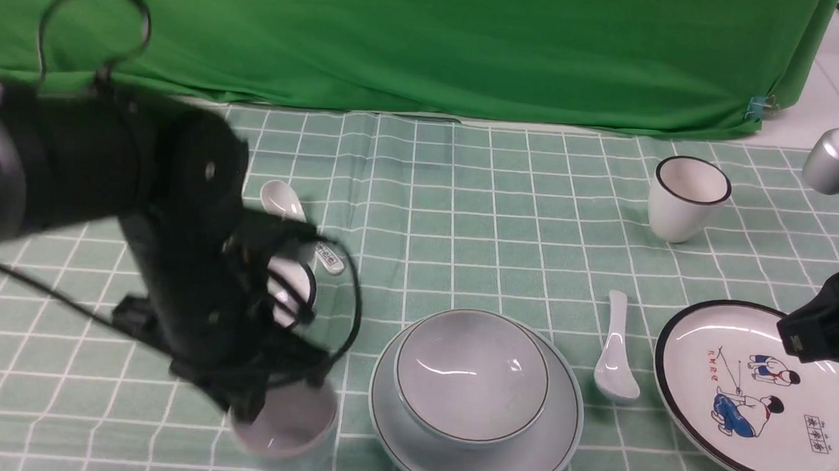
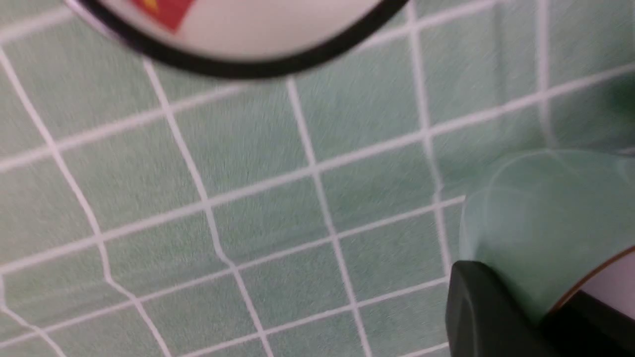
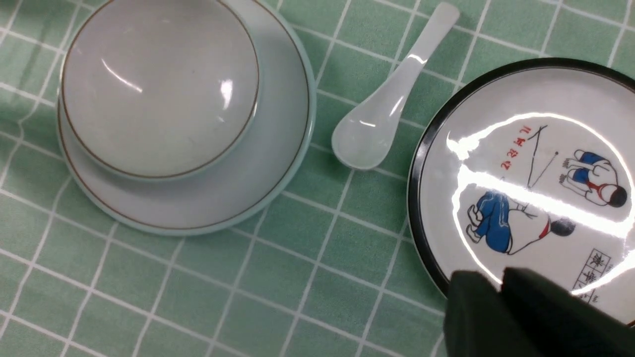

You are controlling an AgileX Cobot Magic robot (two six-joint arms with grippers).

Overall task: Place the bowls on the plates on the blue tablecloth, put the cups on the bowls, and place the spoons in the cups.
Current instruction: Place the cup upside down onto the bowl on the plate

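Left fingers (image 2: 491,312) pinch the pale cup (image 1: 288,424) by its rim (much blurred).
Right fingers (image 3: 545,317) sit nearly together, empty, above the black-rimmed plate (image 3: 486,94), lower right.

Blue tablecloth (image 1: 464,216), white grid, some creases.

- Near centre: pale blue plate (image 1: 475,465).
- Near right: black-rimmed white plate (image 1: 777,458).
- Between them: plain spoon (image 1: 615,364).
- Far right: black-rimmed cup (image 1: 684,197), upright.
- Left: printed spoon (image 1: 287,204), and just nearer it a black-rimmed bowl (image 1: 289,286), half hidden.
- Near left: pale cup (image 1: 284,420), blurred; contact with the cloth unclear.
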